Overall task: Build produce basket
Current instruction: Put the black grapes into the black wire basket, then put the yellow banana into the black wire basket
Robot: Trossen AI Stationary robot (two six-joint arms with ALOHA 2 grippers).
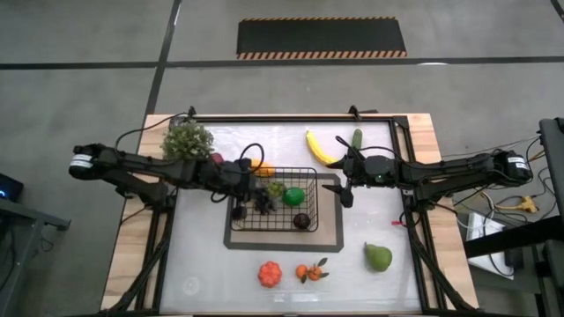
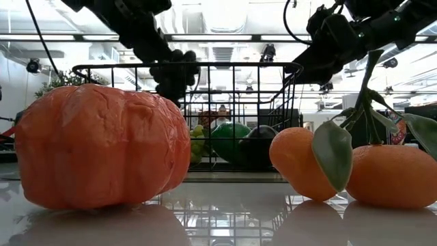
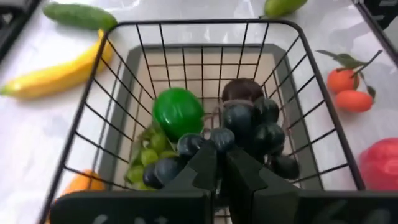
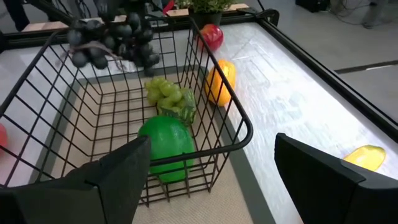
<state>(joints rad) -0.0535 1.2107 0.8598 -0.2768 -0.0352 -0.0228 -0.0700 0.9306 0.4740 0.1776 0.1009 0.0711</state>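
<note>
- The orange pumpkin-like piece (image 2: pixel 102 147) and the pair of leafy mandarins (image 2: pixel 345 167) sit closest to the low camera, along the tabletop's near edge, untouched; I judge they are waiting their turn for the basket.
- The basket (image 1: pixel 313 224) stands on a flat grey mat (image 1: pixel 330 239) at the middle of the tabletop, probably so both arms can reach it.
- The left gripper (image 3: pixel 219 163) hangs over the basket's left end, its fingers pinched together on the stem of the dark grapes (image 3: pixel 255 127). The bunch dangles just above the rim, clear of the wire, so it seems ready to go down into the basket.
- Already inside lie a green round fruit (image 4: pixel 165 144), a bunch of pale green grapes (image 4: pixel 165 93) and a dark round piece (image 3: pixel 241 89), all toward the middle and right, which leaves the left end free for the grapes.
- The right gripper (image 4: pixel 208 180) hovers just off the basket's right end with its fingers spread wide and empty, seemingly parked out of the left arm's way.
- Outside the basket, the banana (image 1: pixel 321 148) and cucumber (image 1: pixel 357 139) lie near the far edge, the pear (image 1: pixel 378 257) toward the near right corner, and a yellow-orange piece (image 4: pixel 221 81) just beside the basket's far wall.
- A bushy plant (image 1: pixel 188 140) stands at the far left corner.
</note>
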